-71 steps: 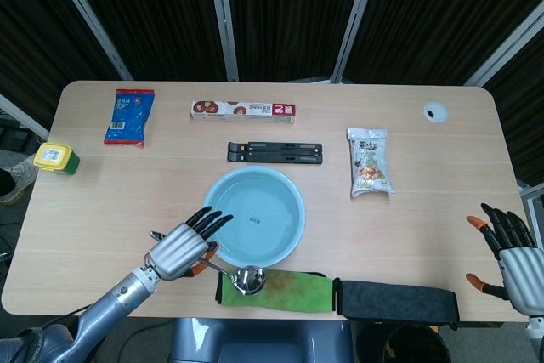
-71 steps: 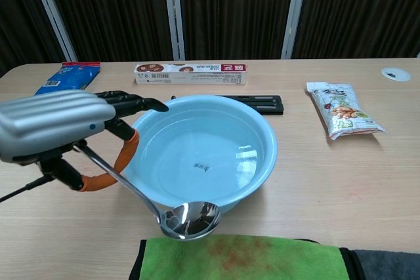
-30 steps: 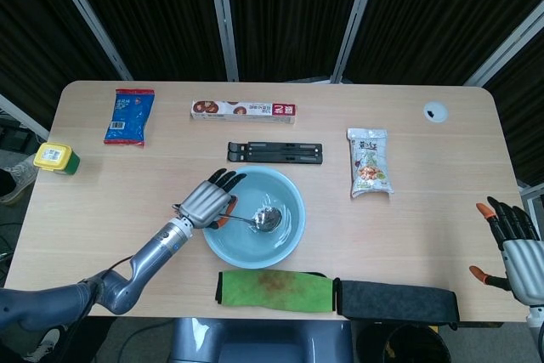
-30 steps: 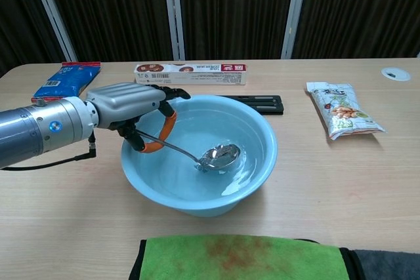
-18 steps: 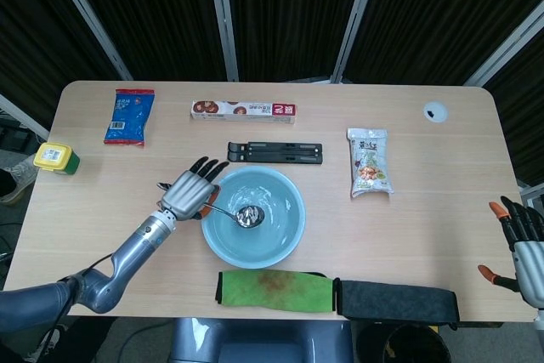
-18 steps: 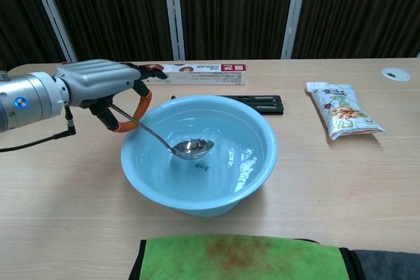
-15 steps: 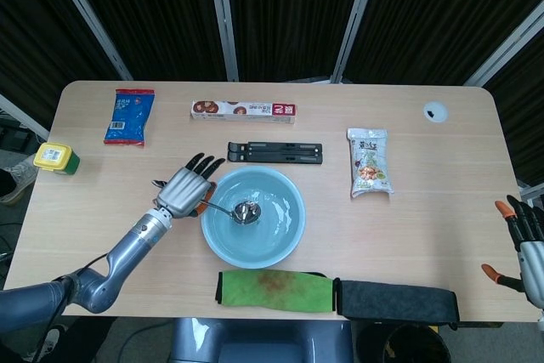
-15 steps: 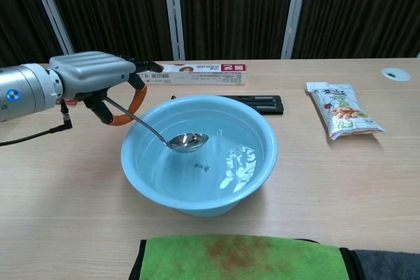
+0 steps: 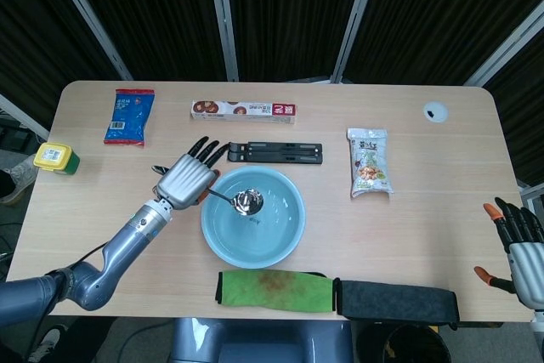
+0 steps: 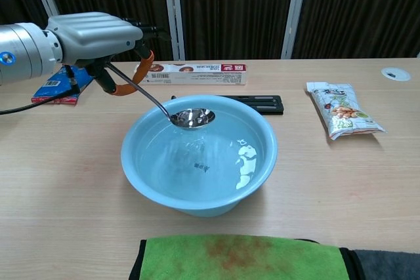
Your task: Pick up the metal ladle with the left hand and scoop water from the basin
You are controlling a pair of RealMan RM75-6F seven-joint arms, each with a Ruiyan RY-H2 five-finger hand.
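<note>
My left hand (image 9: pixel 181 181) (image 10: pixel 92 36) grips the handle of the metal ladle (image 10: pixel 155 100), just left of the light blue basin (image 9: pixel 280 244) (image 10: pixel 262 162). The ladle's bowl (image 9: pixel 249 201) (image 10: pixel 192 118) hangs level above the water, over the basin's left rear part, and is filled. Water in the basin ripples. My right hand (image 9: pixel 517 248) sits at the table's right front corner, fingers spread, holding nothing.
A black folded stand (image 9: pixel 275 152) lies just behind the basin. A long foil box (image 9: pixel 243 110), a blue packet (image 9: pixel 129 116) and a yellow tub (image 9: pixel 55 158) are further back and left. A snack bag (image 9: pixel 369 161) lies right. A green cloth (image 9: pixel 272 288) and a dark cloth (image 9: pixel 395 301) line the front edge.
My left hand swung the ladle from the front cloth into the basin, dipped it in the water, then raised it; the bowl now hangs higher above the surface. The right hand barely shifted.
</note>
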